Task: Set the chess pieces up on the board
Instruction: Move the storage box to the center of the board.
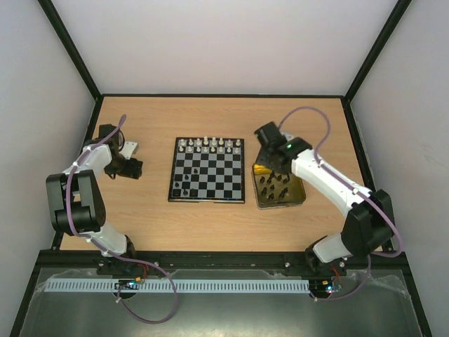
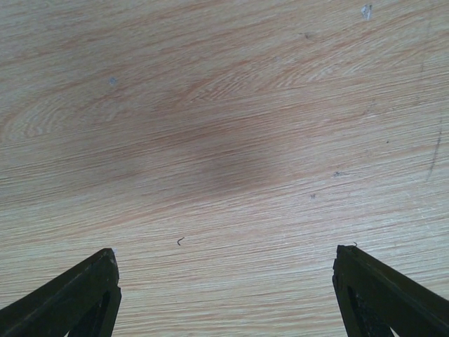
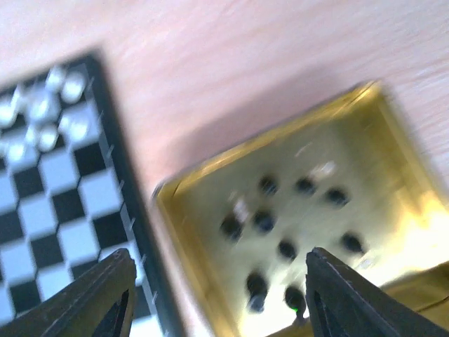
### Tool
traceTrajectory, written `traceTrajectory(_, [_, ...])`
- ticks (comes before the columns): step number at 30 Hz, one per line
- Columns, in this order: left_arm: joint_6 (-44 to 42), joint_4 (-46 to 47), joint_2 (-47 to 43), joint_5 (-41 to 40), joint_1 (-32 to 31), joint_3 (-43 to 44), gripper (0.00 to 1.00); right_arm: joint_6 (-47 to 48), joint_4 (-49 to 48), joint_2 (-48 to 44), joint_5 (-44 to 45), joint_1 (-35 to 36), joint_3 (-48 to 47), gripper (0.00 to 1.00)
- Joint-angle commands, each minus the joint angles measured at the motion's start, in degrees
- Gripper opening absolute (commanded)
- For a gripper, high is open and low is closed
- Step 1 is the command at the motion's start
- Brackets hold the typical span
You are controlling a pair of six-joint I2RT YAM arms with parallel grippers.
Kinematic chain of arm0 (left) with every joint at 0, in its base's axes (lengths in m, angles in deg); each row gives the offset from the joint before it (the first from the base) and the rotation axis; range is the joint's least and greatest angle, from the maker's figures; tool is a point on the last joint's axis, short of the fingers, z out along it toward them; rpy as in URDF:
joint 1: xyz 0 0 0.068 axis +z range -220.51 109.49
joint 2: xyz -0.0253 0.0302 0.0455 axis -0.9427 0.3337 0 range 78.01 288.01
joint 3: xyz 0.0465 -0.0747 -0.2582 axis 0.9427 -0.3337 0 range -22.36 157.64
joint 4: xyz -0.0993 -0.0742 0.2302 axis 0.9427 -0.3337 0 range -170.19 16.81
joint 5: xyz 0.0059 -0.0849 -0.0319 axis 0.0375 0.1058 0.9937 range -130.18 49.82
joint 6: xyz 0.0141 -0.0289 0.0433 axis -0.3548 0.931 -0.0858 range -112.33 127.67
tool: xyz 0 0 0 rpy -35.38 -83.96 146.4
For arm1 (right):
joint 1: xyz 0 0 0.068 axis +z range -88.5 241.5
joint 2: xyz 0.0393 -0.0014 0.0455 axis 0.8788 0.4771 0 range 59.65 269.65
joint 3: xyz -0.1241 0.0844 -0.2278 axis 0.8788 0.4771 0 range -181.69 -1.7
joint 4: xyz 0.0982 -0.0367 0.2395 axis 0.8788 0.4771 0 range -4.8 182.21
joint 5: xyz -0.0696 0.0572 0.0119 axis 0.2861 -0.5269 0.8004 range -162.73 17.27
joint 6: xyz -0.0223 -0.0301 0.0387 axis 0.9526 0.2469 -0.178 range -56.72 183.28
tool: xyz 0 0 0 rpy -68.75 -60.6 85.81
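At lower centre of the right wrist view, small black chessmen (image 3: 265,221) sit in the yellow-lined metal tin (image 3: 266,140), between the wide-apart, empty fingers (image 3: 105,295) of my right gripper (image 3: 219,260). The black-and-silver checked chessboard (image 3: 63,203) lies frame-left. I judge the left gripper (image 2: 224,251), spread wider and empty, far less handy.

Seen from overhead, the board (image 1: 208,170) lies at the middle of the desk (image 1: 224,119). A row of chessmen (image 1: 210,145) stands along its upper edge, and a few other chessmen (image 1: 184,188) stand near its lower left corner. Just right of the board sits a tin (image 1: 300,191) with loose chess pieces (image 1: 275,184) inside. The right gripper (image 1: 270,156) hangs over the tin's upper left corner. The left gripper (image 1: 135,168) is at frame left, well apart from the board.
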Motion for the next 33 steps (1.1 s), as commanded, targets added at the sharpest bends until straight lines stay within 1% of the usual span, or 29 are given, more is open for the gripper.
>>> traceTrajectory(1, [-0.05, -1.99, -1.83, 0.94, 0.35, 0.21, 0.84, 5.01, 4.92, 3.75, 6.9, -9.65, -6.02, 0.63])
traceTrajectory(4, [0.29, -2.07, -1.87, 1.07, 0.38, 0.45, 0.84, 7.15, 3.58, 8.63, 5.61, -16.48, -9.55, 0.63])
traceTrajectory(6, [0.59, -2.07, -1.87, 1.18, 0.38, 0.52, 0.83, 7.81, 1.71, 12.54, 4.93, -19.31, -11.95, 0.63])
traceTrajectory(9, [0.89, -2.07, -1.74, 1.38, 0.44, 0.48, 0.84, 7.99, 1.82, 17.84, 3.2, -22.02, -16.89, 0.63])
traceTrajectory(12, [0.94, -2.04, -1.68, 1.34, 0.4, 0.36, 0.84, 7.28, 0.26, 22.01, -0.19, -24.02, -18.6, 0.63])
traceTrajectory(15, [0.91, -2.08, -1.53, 1.29, 0.48, 0.68, 0.84, 7.2, -0.61, 24.14, -1.96, -24.94, -18.89, 0.62])
traceTrajectory(22, [0.87, -2.2, -1.04, 1.47, 0.55, 1.38, 0.84, 6.22, -3.26, 23.75, -4.82, -25.27, -13.55, 0.61])
traceTrajectory(28, [0.5, -2.07, -0.6, 1.38, 0.57, 1.47, 0.84, 5.71, -5.82, 20.62, -5.07, -25.27, -5.5, 0.59])
traceTrajectory(33, [0.37, -2.09, -0.55, 1.55, 0.62, 1.43, 0.84, 4.85, -7.62, 18.21, -5.0, -25.27, -0.76, 0.57])
